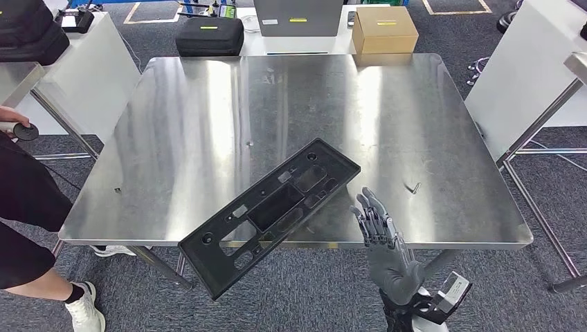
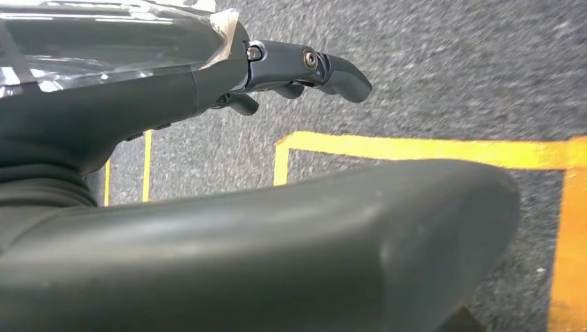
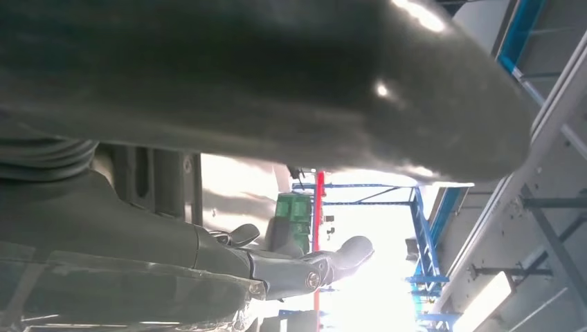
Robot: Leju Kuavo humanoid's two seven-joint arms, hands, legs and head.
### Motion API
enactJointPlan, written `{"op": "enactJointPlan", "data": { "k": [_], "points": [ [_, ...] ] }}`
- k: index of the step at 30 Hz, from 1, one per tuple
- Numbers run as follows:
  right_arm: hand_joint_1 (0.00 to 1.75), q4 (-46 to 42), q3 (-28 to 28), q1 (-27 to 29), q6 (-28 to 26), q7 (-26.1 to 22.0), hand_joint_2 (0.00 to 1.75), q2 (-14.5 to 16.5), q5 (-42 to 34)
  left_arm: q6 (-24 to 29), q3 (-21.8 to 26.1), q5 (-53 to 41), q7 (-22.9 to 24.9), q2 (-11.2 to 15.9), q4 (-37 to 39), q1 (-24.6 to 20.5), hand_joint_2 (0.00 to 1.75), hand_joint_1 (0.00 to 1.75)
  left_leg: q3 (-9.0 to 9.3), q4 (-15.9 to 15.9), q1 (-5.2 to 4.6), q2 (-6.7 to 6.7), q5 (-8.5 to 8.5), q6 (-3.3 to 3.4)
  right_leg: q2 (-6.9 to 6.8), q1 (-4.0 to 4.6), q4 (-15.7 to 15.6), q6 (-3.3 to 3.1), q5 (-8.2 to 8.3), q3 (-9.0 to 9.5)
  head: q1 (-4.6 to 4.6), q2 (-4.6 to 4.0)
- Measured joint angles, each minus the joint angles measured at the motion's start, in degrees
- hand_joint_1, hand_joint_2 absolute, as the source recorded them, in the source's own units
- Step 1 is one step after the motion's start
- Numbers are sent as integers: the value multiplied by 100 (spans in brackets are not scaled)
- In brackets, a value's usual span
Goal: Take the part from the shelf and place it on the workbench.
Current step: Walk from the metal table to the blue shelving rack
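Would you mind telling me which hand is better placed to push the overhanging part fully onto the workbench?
Probably the right hand: it is raised, empty, beside the black part. The left hand hangs over floor.

black zipped case (image 1: 210, 35) on white surface behind the far edge, left | tan cardboard box (image 1: 384, 29) at far right there | grey upright panel with yellow label (image 1: 298, 16) between them | person in black clothes and white sneaker (image 1: 84, 312) at left | yellow floor tape lines (image 2: 415, 148) on grey carpet (image 2: 450, 76)
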Motion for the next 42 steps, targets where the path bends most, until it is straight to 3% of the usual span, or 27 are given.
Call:
{"op": "enactJointPlan", "data": {
  "k": [1,2,3,5,7,10,12,14,15,16,17,18,19,21,22,24,26,28,30,31,33,34,36,38,40,42],
  "points": [
    [0,3,-1,0,1,1,0,-1,1,8,1,8,0,-3,1,0,0,0,-67,189,0,-1,-44,4,-6,19,1,-20,33,-49,0,0],
    [0,8,-2,0,2,1,0,-3,1,13,1,13,-1,-6,1,0,0,0,-20,158,0,-1,34,15,-9,33,3,-24,67,-91,0,0],
    [0,11,-2,-1,2,1,0,-7,0,17,1,15,-1,-8,1,0,0,0,137,-79,-1,-1,196,35,-9,41,3,-15,105,-130,-1,0],
    [0,15,-6,-3,5,0,0,-13,-2,19,1,12,-1,-9,0,-10,0,0,617,-841,-10,-4,508,78,-4,56,8,33,183,-190,-3,0],
    [0,15,-11,-12,11,-1,0,-20,-3,19,1,7,-1,-10,-1,-23,0,0,869,-1284,-48,-16,633,103,-6,68,9,107,261,-215,6,0],
    [0,15,-17,-19,17,-1,0,-31,-7,17,1,1,1,-15,0,-27,0,0,793,-1353,-104,-9,750,186,-12,51,-31,246,369,-247,5,0],
    [0,15,-22,-15,19,0,0,-45,-9,17,1,-2,3,-14,-1,-33,0,0,674,-1396,-94,16,907,278,-10,50,170,238,145,-376,16,0],
    [0,15,-26,-12,19,3,0,-53,-10,11,1,-3,3,-14,-2,-38,0,0,514,-1403,-96,40,1044,335,-10,48,807,165,-362,-573,34,0],
    [0,15,-26,-11,18,7,0,-55,-10,6,1,-2,3,-16,-2,-38,0,0,433,-1400,-105,53,1106,347,-11,46,1172,159,-560,-635,40,0],
    [0,15,-27,-8,16,15,0,-56,-10,1,1,2,3,-19,-2,-37,0,0,356,-1396,-114,63,1165,348,-11,47,1434,182,-657,-639,38,0],
    [0,14,-27,-4,14,25,0,-57,-10,-1,1,9,3,-21,-2,-37,0,0,289,-1390,-120,70,1221,345,-11,48,1517,228,-648,-555,40,0],
    [0,14,-27,-1,12,34,0,-57,-10,-2,2,15,2,-21,-2,-37,0,0,228,-1383,-123,74,1274,337,-11,48,1386,279,-564,-367,40,0],
    [0,13,-27,1,10,43,0,-57,-10,-2,2,21,0,-22,-2,-37,0,0,177,-1374,-124,75,1323,324,-11,49,1058,314,-458,-83,40,0],
    [0,1,-26,-4,10,49,0,-55,-11,-3,3,24,-5,-28,-2,-39,0,0,89,-1356,-136,75,1412,279,-11,81,192,291,-403,533,35,0],
    [0,-8,-26,-4,10,50,0,-55,-11,-7,3,24,-10,-31,-2,-41,0,0,62,-1352,-142,77,1456,248,-10,105,-106,256,-429,713,33,0],
    [0,-19,-27,9,10,51,0,-58,-12,-18,4,24,-28,-38,-2,-40,0,0,36,-1357,-145,81,1539,181,-10,146,-287,181,-449,770,29,0],
    [0,-20,-28,24,10,51,0,-56,-13,-27,6,24,-49,-41,-2,-32,0,0,-10,-1291,-124,60,1479,116,-23,91,-296,80,-366,694,31,0],
    [0,-22,-31,29,9,51,0,-42,-13,-28,7,22,-58,-42,-2,-25,0,0,-157,-905,-99,24,1060,59,-43,34,-311,-33,-254,601,9,0],
    [0,-28,-33,41,8,51,0,-31,-13,-30,7,10,-60,-42,-2,-24,0,0,-357,-211,-75,-2,540,5,-55,40,-306,-78,-139,481,-15,0],
    [0,-32,-33,52,8,51,0,-27,-13,-32,7,2,-60,-42,-2,-24,0,0,-409,77,-58,-8,424,-23,-58,39,-301,-69,-79,413,-18,0],
    [0,-37,-33,76,8,51,0,-23,-13,-34,7,-11,-60,-40,-2,-24,0,0,-347,256,-18,-9,503,-65,-61,26,-282,-30,13,288,-21,0],
    [0,-38,-33,85,8,51,0,-21,-13,-35,7,-16,-60,-39,-2,-24,0,0,-211,123,5,-8,639,-83,-61,13,-262,-7,47,227,-21,0],
    [0,-50,-34,95,8,51,0,-20,-13,-36,7,-22,-60,-37,-1,-30,0,0,241,-491,54,-9,836,-126,-59,-10,-183,49,95,104,-27,0],
    [0,-81,-39,102,8,51,0,-18,-14,-44,5,-28,-62,-39,-2,-39,0,0,634,-1113,53,-34,851,-127,-59,-5,-85,132,152,-24,-39,0],
    [0,-108,-45,114,8,51,0,-16,-15,-51,3,-33,-64,-38,-2,-41,0,0,679,-1274,-4,-52,817,-44,-60,6,-70,244,235,-83,-46,0],
    [0,-115,-56,127,8,51,0,-18,-15,-52,3,-34,-64,-34,-2,-36,0,0,584,-1287,-27,-25,910,104,-57,-11,-64,325,247,-124,-46,0]
  ]
}}
